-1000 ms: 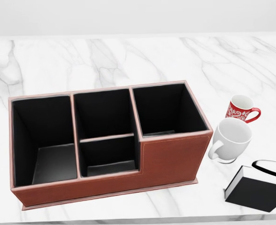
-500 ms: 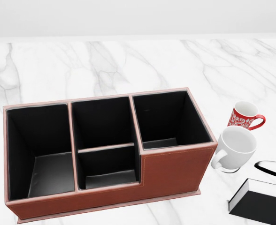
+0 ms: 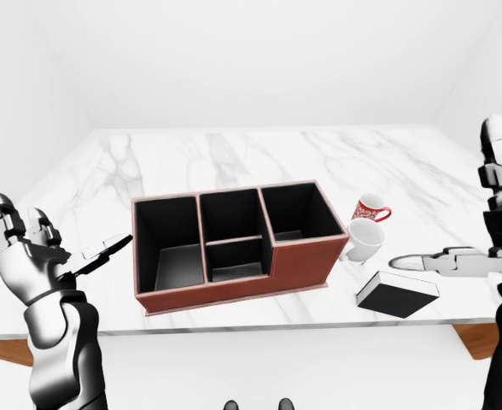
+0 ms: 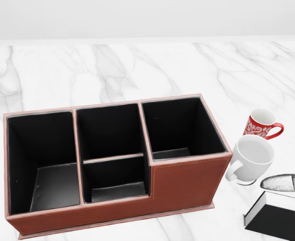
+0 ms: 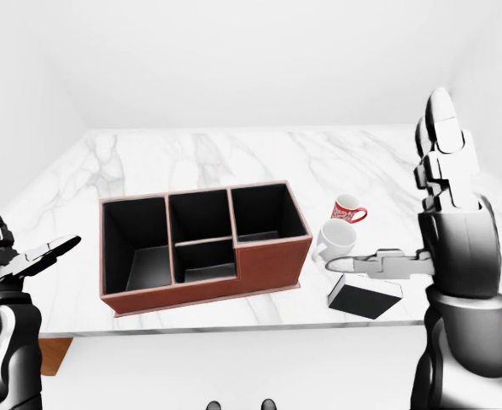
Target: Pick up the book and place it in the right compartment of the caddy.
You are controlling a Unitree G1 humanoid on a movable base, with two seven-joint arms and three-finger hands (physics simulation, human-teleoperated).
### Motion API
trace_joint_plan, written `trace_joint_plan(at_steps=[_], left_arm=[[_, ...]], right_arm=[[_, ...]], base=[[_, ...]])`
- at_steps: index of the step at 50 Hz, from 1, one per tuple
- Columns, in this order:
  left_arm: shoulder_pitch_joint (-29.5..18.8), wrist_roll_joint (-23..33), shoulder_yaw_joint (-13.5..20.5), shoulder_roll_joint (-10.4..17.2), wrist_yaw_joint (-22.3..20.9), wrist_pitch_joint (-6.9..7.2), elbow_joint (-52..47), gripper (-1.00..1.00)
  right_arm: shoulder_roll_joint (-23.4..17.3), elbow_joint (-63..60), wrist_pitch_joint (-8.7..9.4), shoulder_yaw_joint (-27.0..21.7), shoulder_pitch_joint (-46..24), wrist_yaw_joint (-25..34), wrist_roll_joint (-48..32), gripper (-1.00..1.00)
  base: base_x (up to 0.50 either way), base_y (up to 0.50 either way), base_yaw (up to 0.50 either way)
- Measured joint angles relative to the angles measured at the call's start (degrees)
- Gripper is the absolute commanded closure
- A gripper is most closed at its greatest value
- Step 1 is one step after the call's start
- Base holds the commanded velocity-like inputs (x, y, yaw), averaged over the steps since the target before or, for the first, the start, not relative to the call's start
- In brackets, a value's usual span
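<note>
1. book (image 3: 398, 295) stands on edge near the bottom right corner of the marble counter (image 3: 234, 154), just beside the counter's near edge and well clear of the caddy's right end. not lifted yet.
2. caddy (image 4: 187, 175) sits mid-counter, a little toward the near edge. its right compartment (image 4: 176, 128) is empty, as are the others.
3. change over the last half second: in the head view the right hand was only a dark outline above the book; now a grey finger (image 4: 288, 182) reaches in from the right edge, just over the book's top edge. caddy and mugs hold the same place in the view over that half second, so the base has stopped.
4. right hand (image 5: 379, 263) is spread, fingers extended, gripping nothing. can't tell whether the fingertip touches the book or hangs just above it.
5. left hand (image 3: 59, 256) is raised off the counter's left edge, fingers spread, empty, out of play.
6. white mug (image 4: 249, 159) stands just beside the caddy's right end, with the red mug (image 4: 260, 124) right behind it. both sit close to the book.
7. read: approach is done and the grasp is starting. the hand needs to come down and close on the book without knocking the white mug.
</note>
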Motion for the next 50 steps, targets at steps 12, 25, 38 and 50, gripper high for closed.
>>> trace_joint_plan(at_steps=[12, 25, 38, 50], left_arm=[[0.0, -0.8, 0.1, 0.2, -0.3, 0.00, 0.6, -1.00], [0.0, -1.1, 0.1, 0.2, -0.3, 0.00, 0.9, -1.00], [0.1, -1.1, 0.1, 0.2, -0.4, 0.00, 1.1, -1.00], [0.2, -1.0, 0.0, 0.1, -0.4, 0.00, 1.1, -1.00]], right_arm=[[2.4, 10.2, 0.00, 0.4, 7.5, 18.0, -32.2, -1.00], [4.9, 16.4, 0.00, -0.8, 9.3, 24.0, -45.4, -1.00], [5.2, 20.4, 0.00, -0.5, 9.4, 24.5, -49.7, -1.00], [3.1, 30.6, 0.00, 2.2, 7.0, 18.0, -50.5, -1.00]], base=[[0.00, 0.00, 0.00], [0.00, 0.00, 0.00], [0.00, 0.00, 0.00], [0.00, 0.00, 0.00]])
